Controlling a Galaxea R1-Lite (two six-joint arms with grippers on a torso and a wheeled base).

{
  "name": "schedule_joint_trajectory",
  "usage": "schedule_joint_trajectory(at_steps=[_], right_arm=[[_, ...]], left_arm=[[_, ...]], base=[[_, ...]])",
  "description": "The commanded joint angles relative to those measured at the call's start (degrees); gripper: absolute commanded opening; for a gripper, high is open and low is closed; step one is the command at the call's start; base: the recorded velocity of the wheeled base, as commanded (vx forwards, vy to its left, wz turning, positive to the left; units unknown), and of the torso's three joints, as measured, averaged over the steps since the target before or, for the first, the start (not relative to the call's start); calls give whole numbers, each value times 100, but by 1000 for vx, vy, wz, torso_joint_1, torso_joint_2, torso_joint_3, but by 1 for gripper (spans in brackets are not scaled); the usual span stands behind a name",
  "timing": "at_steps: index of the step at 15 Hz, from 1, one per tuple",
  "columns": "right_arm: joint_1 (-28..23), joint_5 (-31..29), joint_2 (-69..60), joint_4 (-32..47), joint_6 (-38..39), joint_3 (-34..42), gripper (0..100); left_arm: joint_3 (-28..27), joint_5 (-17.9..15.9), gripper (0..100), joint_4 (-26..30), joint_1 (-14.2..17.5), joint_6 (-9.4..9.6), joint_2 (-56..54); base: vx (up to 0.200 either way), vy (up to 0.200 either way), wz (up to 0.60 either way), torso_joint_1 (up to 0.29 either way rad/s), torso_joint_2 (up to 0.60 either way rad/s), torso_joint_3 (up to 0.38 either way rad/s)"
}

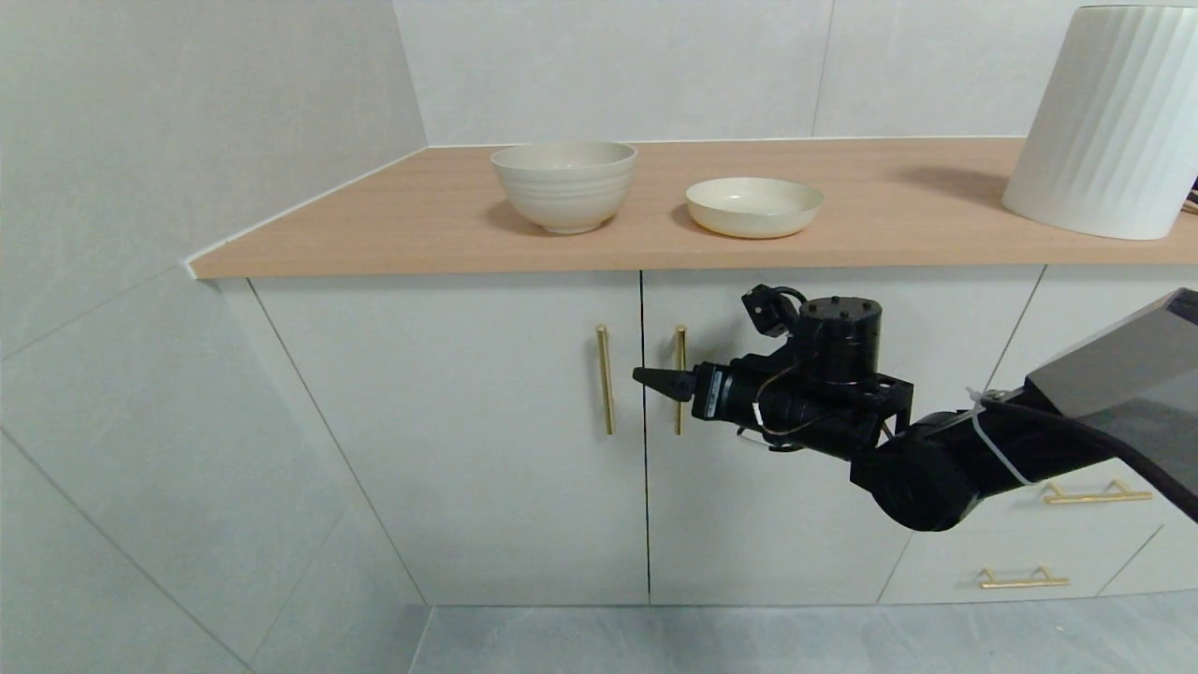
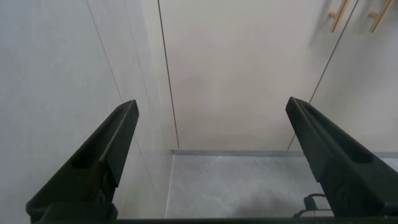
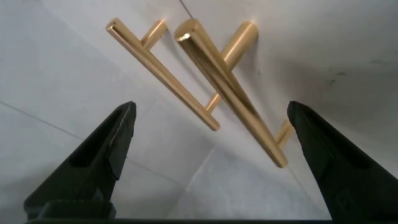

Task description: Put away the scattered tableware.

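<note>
A deep cream bowl (image 1: 564,185) and a shallow cream dish (image 1: 753,206) stand on the wooden counter (image 1: 393,225). Below them are two shut cabinet doors with upright gold handles, the left one (image 1: 606,379) and the right one (image 1: 680,379). My right gripper (image 1: 655,379) hovers at handle height, right in front of the right door's handle. In the right wrist view the gripper (image 3: 210,111) is open, with the near handle (image 3: 230,93) and the far handle (image 3: 161,74) framed between its fingers, untouched. My left gripper (image 2: 211,104) is open and empty, low down facing the cabinet's left edge.
A tall white ribbed container (image 1: 1114,122) stands at the counter's right end. Drawers with gold handles (image 1: 1097,493) lie at the lower right. A tiled wall (image 1: 140,328) closes off the left side. Grey floor (image 1: 749,641) runs below the doors.
</note>
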Motion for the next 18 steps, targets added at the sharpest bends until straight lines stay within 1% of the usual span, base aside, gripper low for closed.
schedule_joint_trajectory(at_steps=[1,4,7,12,16,18], right_arm=[[87,-1,10,-20,99,-62,100],[184,-1,28,-82,214,-53,100],[192,-10,230,-302,223,-53,100],[280,8,177,-302,231,43,100],[386,87,-95,-302,223,351,100],[421,315,-332,-302,223,606,100]], left_arm=[[0,-5,100,0,1,-2,0],[0,4,100,0,1,-2,0],[0,-5,100,0,1,-2,0],[0,4,100,0,1,-2,0],[0,4,100,0,1,-2,0],[0,4,100,0,1,-2,0]], base=[[0,0,0,0,0,0],[0,0,0,0,0,0],[0,0,0,0,0,0],[0,0,0,0,0,0],[0,0,0,0,0,0],[0,0,0,0,0,0]])
